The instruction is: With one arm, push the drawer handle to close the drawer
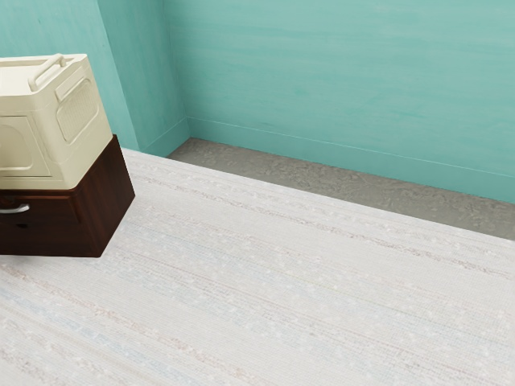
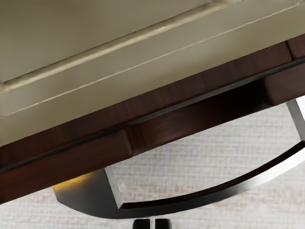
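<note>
The dark brown cabinet (image 1: 113, 201) stands at the exterior view's left edge, its drawer front (image 1: 48, 227) bearing a silver handle (image 1: 14, 210). From above, in the wrist view, the drawer front (image 2: 62, 169) lies close along the cabinet's top edge (image 2: 143, 102), a narrow dark line between them. The curved metal handle (image 2: 228, 194) juts out from it. My gripper (image 2: 152, 223) is just outside the handle's outer edge, its black fingertips together with only a thin slit between. Whether they touch the handle I cannot tell.
A cream-coloured box (image 1: 79, 121) with a raised handle on its lid sits on top of the cabinet. The pale patterned surface (image 1: 282, 281) spreads in front and toward the exterior view's right. Teal walls (image 1: 338, 72) rise behind a grey floor strip.
</note>
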Robot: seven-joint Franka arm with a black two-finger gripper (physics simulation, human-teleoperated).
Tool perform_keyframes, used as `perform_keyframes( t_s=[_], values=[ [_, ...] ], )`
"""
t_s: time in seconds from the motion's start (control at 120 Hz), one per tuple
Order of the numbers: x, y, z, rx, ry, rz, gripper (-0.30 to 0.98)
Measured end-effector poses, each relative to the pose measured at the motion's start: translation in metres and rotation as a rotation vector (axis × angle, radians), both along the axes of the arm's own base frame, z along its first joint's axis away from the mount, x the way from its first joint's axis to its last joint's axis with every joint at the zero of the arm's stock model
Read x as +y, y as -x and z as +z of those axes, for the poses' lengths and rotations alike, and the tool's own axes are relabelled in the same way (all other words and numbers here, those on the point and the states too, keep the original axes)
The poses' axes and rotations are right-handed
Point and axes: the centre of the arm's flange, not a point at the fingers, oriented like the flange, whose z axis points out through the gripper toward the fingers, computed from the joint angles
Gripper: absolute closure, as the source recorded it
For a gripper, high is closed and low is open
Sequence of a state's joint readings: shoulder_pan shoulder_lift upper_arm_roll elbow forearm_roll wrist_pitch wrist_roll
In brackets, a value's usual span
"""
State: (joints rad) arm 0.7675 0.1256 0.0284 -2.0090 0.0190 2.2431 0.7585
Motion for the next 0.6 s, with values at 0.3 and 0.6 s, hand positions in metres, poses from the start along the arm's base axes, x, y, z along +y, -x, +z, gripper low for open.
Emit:
perform_keyframes(
  t_s=[0.3,0.6],
  values=[
    [0.007,-0.004,-0.001,-0.019,-0.020,-0.074,0.79],
    [-0.062,0.032,0.068,-0.083,-0.034,-0.041,0.70]
  ],
)
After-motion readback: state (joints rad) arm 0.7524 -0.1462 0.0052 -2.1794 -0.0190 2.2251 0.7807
